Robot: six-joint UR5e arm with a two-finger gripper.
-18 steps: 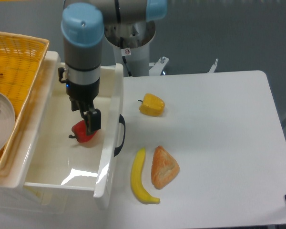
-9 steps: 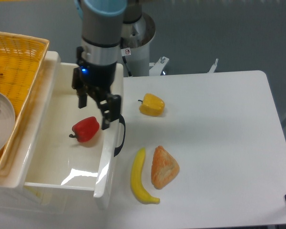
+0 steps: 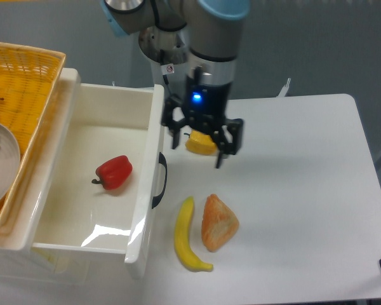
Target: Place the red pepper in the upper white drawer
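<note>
The red pepper (image 3: 114, 172) lies on the floor of the upper white drawer (image 3: 63, 210), which is pulled open, its dark curved handle (image 3: 161, 181) facing the table. My gripper (image 3: 198, 148) is open and empty, raised above the table to the right of the drawer. It hangs over the yellow pepper (image 3: 202, 145) and partly hides it. The gripper is well apart from the red pepper.
A banana (image 3: 187, 236) and a piece of bread (image 3: 218, 222) lie on the white table (image 3: 292, 190) in front of the gripper. A yellow woven basket (image 3: 25, 82) with a plate (image 3: 1, 166) sits on the left, over the drawer's edge.
My gripper let go of the red pepper in the drawer, rose, and moved right out of the drawer to above the yellow pepper. The red pepper stays where it was left.
</note>
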